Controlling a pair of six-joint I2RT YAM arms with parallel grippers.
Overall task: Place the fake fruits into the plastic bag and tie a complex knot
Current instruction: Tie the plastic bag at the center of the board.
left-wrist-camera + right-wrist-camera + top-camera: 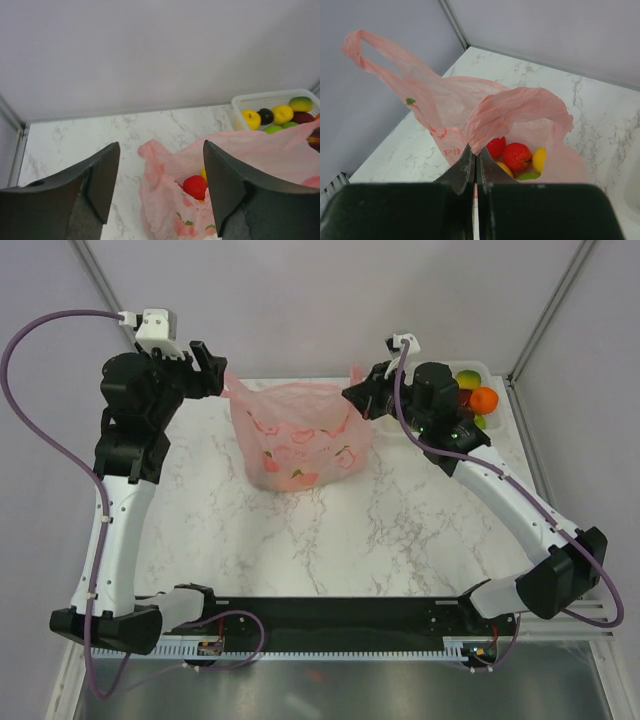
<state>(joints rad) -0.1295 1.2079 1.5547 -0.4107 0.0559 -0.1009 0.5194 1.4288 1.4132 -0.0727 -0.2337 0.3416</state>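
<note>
Clamps right end effector (pixel 475 160) on handle (pixel 515 107) of translucent pink plastic bag (pixel 300 440) on marble table (pixel 400 530), propping mouth open over glossy fake fruits (pixel 517 156) inside; holds left end effector (pixel 212 368) apart near other handle (pixel 375 50), likely for knotting.

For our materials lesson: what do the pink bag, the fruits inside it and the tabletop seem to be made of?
The pink bag: thin plastic film, translucent and crinkled. The fruits: probably moulded plastic, glossy with highlights. The tabletop: white grey-veined marble look; real stone or laminate cannot be told.
</note>
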